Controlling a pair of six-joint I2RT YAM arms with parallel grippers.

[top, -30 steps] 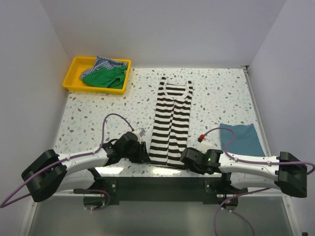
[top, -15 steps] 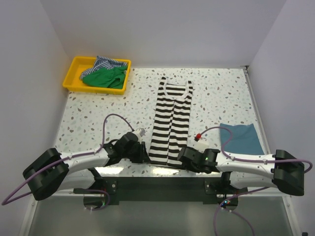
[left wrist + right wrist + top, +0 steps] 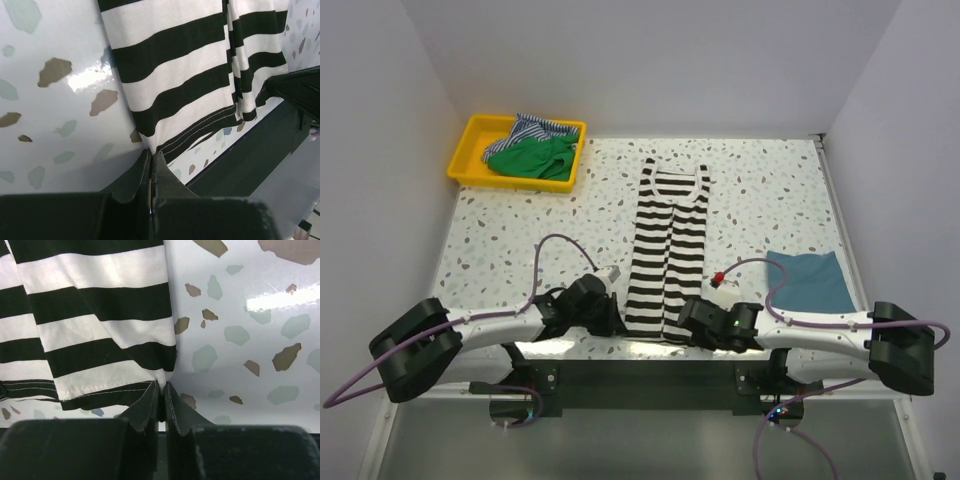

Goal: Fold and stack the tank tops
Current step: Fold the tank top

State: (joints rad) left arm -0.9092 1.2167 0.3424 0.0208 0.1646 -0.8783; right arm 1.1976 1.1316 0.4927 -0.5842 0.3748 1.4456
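Note:
A black-and-white striped tank top [image 3: 669, 243] lies lengthwise down the middle of the table, folded narrow, its neck at the far end. My left gripper [image 3: 617, 327] is shut on the hem's near left corner [image 3: 152, 147]. My right gripper [image 3: 686, 333] is shut on the hem's near right corner [image 3: 162, 381]. A teal-blue tank top [image 3: 812, 282] lies folded at the right side of the table. A green tank top [image 3: 532, 157] and a finely blue-striped tank top [image 3: 534, 128] lie crumpled in the yellow tray [image 3: 466, 165] at the far left.
The speckled table [image 3: 520, 240] ends in a dark front edge [image 3: 260, 155] just behind both grippers. Purple cables [image 3: 548, 255] loop above each arm. White walls close in the left, the back and the right.
Both grippers have closed on the striped top's near hem corners. Both arms have shifted slightly inward along the front edge.

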